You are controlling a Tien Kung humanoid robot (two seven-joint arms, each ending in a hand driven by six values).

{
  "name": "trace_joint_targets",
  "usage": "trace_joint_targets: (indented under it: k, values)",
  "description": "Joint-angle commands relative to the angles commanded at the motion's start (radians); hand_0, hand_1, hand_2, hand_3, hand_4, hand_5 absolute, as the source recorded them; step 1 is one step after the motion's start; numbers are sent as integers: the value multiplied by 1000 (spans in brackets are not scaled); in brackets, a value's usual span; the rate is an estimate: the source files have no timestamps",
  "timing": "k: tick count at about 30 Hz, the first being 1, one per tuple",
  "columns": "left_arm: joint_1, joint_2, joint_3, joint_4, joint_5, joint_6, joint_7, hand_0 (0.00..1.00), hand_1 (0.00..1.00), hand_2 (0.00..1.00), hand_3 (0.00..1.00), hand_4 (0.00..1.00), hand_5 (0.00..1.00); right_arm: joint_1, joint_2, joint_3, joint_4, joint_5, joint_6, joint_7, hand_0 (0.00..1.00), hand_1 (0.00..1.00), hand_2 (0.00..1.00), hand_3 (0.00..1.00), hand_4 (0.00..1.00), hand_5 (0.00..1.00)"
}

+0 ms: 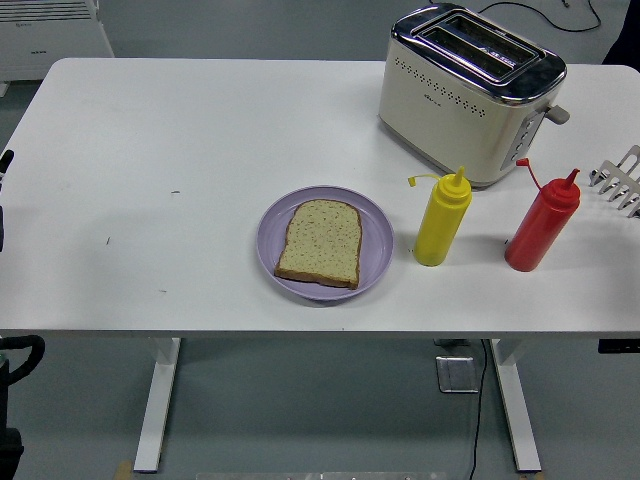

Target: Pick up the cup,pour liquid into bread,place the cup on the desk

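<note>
A slice of brown bread [320, 243] lies flat on a lilac plate [378, 240] near the table's front middle. To its right a yellow squeeze bottle [441, 222] stands upright, and further right a red squeeze bottle [540, 225] does too. Nothing touches the bottles or the bread. Only a dark sliver of my left arm [3, 165] shows at the left edge, far from the plate. My right hand is out of the picture.
A cream and chrome toaster [465, 90] stands at the back right, behind the bottles. A metal rack [620, 180] pokes in at the right edge. The table's left half is bare white surface.
</note>
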Motion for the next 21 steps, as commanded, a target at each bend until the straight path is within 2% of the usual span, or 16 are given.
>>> trace_joint_targets:
  k: [3, 4, 21]
  values:
    - [1, 0, 0, 0, 0, 0, 0, 720, 743, 758, 681, 667, 998, 7, 4, 1, -12, -6, 2, -3, 830, 772, 794, 809, 650, 696]
    - [1, 0, 0, 0, 0, 0, 0, 720, 744, 758, 682, 668, 998, 11, 7, 2, -17, -7, 1, -3, 829, 774, 794, 810, 634, 733]
    - [6, 1, 9, -1, 1, 0, 0, 720, 745, 758, 681, 666, 998, 18, 25, 9, -55, -19, -6, 1, 827, 772, 793, 809, 625, 772]
